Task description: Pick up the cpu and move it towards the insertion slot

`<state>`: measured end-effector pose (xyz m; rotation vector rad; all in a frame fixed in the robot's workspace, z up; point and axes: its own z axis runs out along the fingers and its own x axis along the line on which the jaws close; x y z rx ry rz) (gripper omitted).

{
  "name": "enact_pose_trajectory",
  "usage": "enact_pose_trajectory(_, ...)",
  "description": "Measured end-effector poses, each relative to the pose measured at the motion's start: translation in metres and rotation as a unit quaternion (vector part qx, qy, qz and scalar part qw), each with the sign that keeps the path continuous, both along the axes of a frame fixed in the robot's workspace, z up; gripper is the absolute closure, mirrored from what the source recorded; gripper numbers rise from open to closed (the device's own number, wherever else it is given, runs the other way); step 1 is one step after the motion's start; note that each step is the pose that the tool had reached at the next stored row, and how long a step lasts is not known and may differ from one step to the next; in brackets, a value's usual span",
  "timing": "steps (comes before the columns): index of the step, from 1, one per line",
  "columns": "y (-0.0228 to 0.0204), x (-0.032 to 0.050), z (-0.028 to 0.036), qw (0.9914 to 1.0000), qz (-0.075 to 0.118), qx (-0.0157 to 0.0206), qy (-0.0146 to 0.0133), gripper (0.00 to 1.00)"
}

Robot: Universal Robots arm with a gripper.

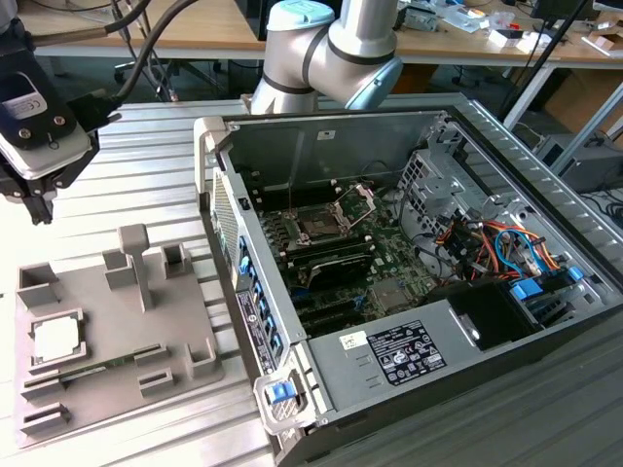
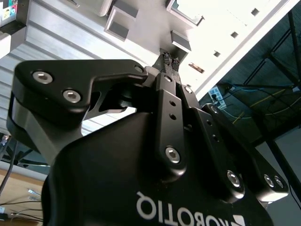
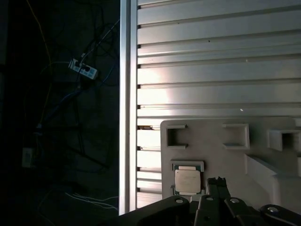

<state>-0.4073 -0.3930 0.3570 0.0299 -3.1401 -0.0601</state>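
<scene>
The cpu (image 1: pixel 55 338) is a small silvery square lying flat in a pocket of the grey plastic tray (image 1: pixel 107 321) at the exterior view's left. In the first wrist view the cpu (image 3: pixel 188 181) lies just beside my fingertips. My gripper (image 1: pixel 39 202) hangs above the table behind the tray, well above the chip. Its fingers meet at the tips, shut and holding nothing, in both wrist views (image 2: pixel 170 61) (image 3: pixel 217 181). The insertion slot (image 1: pixel 316 226) is a dark square socket with its metal bracket raised, on the board inside the open computer case.
The open computer case (image 1: pixel 331 146) stands to the exterior view's right of the tray, with orange and blue cables (image 1: pixel 496 243) inside. Upright posts (image 1: pixel 136 258) rise from the tray. The slatted metal table (image 3: pixel 211 52) ends at an edge (image 3: pixel 124 94) over a dark floor.
</scene>
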Motion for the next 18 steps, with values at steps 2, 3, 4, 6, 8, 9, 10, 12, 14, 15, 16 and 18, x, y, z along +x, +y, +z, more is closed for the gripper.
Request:
enact_pose_trajectory(2, 0.0000, -0.0005, -0.0001, 1.00000, 0.000, 0.0000, 0.0000, 0.89)
enact_pose_trajectory(3, 0.0000, -0.0008, -0.0002, 1.00000, 0.000, 0.0000, 0.0000, 0.89)
enact_pose_trajectory(4, 0.0000, -0.0010, -0.0002, 1.00000, 0.000, 0.0000, 0.0000, 0.89)
enact_pose_trajectory(6, 0.0000, -0.0016, -0.0003, 1.00000, 0.000, 0.0000, 0.0000, 0.89)
enact_pose_trajectory(8, 0.0000, -0.0021, -0.0004, 1.00000, 0.000, 0.0000, 0.0001, 0.89)
enact_pose_trajectory(9, 0.0000, -0.0025, -0.0005, 1.00000, 0.000, 0.0000, 0.0000, 0.89)
enact_pose_trajectory(10, 0.0000, -0.0027, -0.0006, 1.00000, 0.000, 0.0000, 0.0000, 0.89)
enact_pose_trajectory(12, 0.0000, -0.0032, -0.0007, 1.00000, 0.000, 0.0000, 0.0000, 0.89)
enact_pose_trajectory(14, 0.0000, -0.0037, -0.0008, 1.00000, 0.000, 0.0000, 0.0000, 0.89)
enact_pose_trajectory(15, 0.0000, -0.0040, -0.0008, 1.00000, 0.000, 0.0000, 0.0000, 0.89)
enact_pose_trajectory(16, 0.0000, -0.0043, -0.0009, 1.00000, 0.000, 0.0000, 0.0000, 0.89)
enact_pose_trajectory(18, 0.0000, -0.0055, -0.0012, 1.00000, 0.000, 0.0000, 0.0000, 0.89)
